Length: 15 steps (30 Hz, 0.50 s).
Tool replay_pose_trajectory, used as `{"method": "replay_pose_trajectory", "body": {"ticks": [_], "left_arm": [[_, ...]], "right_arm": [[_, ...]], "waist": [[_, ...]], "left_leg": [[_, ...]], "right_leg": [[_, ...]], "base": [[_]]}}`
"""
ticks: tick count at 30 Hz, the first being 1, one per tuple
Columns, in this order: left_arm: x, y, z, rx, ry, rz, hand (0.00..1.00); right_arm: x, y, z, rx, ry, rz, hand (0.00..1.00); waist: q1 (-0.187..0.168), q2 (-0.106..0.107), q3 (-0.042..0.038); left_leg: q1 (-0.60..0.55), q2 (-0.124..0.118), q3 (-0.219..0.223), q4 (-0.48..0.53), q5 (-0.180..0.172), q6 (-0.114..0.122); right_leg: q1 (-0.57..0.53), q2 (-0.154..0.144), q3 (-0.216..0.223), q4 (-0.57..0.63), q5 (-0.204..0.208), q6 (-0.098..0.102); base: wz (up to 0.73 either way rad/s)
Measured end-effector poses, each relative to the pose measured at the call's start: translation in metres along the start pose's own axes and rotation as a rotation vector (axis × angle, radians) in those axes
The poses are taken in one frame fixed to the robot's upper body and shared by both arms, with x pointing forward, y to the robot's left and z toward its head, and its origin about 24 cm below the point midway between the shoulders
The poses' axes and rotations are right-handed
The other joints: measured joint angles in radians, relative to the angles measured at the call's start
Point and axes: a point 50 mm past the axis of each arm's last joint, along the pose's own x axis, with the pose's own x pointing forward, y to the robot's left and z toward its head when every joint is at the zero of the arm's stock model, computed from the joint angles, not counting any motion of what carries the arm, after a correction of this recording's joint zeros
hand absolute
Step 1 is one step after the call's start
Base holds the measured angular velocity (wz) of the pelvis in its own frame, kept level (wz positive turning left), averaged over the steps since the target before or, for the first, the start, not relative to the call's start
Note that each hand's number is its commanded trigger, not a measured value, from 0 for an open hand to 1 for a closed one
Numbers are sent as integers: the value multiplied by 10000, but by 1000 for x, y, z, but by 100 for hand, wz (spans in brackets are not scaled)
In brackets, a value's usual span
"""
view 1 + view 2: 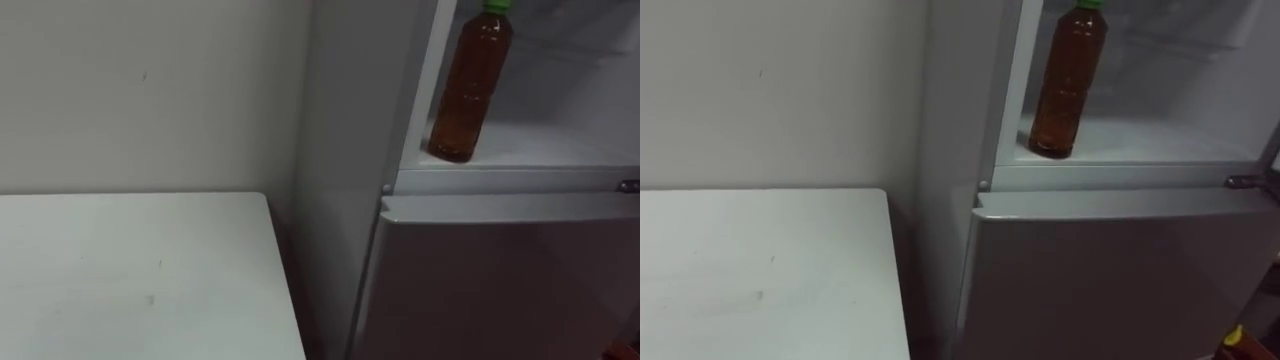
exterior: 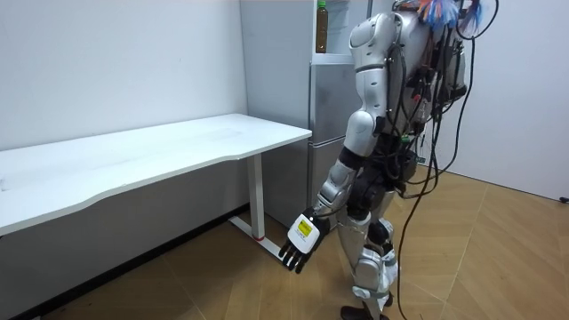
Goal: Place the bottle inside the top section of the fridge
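A bottle [image 1: 472,90] of amber liquid with a green cap stands upright in the open upper fridge compartment [image 1: 560,152], at the front left corner of its white floor. Nothing touches it. In the room view the bottle [image 2: 321,27] shows high up in the fridge, beside my shoulder. I stand close in front of the fridge. My left hand [image 2: 300,242] hangs low by my leg, well below the bottle, open with relaxed fingers and holding nothing.
The lower fridge door [image 1: 500,280] is closed under the compartment. A white table [image 1: 130,270] stands against the wall to the left of the fridge, with a narrow gap between them. Wooden floor lies behind me.
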Motion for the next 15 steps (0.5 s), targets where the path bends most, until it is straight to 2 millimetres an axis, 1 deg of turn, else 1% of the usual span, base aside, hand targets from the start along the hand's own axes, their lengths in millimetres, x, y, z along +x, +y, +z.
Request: {"method": "replay_pose_trajectory", "body": {"ticks": [1,4,6,9,11,13,15], "left_arm": [[0,1,-1,24,34,47,0],[0,0,2,103,-33,51,0],[0,0,2,186,-39,58,0],[0,0,-1,197,29,69,0],[0,1,-3,218,117,73,0],[-1,1,-4,247,172,74,0],[0,0,-3,255,142,53,0]], "right_arm": [[-1,3,9,208,-288,-21,0],[-6,10,21,371,-879,-41,0],[-7,16,26,52,-1408,-68,0],[-11,20,37,108,-1912,-171,0],[-16,25,45,122,-2393,-78,0],[-25,37,58,60,-3262,351,0],[-31,43,67,158,-3699,699,0]], "waist": [[3,4,-1],[15,42,-5],[20,56,-4],[-13,50,-14],[-66,56,-27],[-114,82,-40],[-100,88,-41]], "left_leg": [[7,0,11,-2,0,0],[14,10,100,-19,0,-3],[-7,17,206,-22,-1,-5],[-67,21,227,-21,0,-8],[-79,21,226,-23,0,-9],[-83,21,227,-24,-1,-9],[-79,21,224,-23,1,-12]], "right_leg": [[9,5,6,-12,0,1],[-22,27,53,-8,0,1],[-86,43,116,-4,0,1],[-164,48,127,23,0,0],[-179,51,134,22,0,0],[-180,60,149,10,5,-2],[-179,60,143,15,5,-2]], "base": [[0],[-5],[-14],[-5],[0],[0],[0]]}}
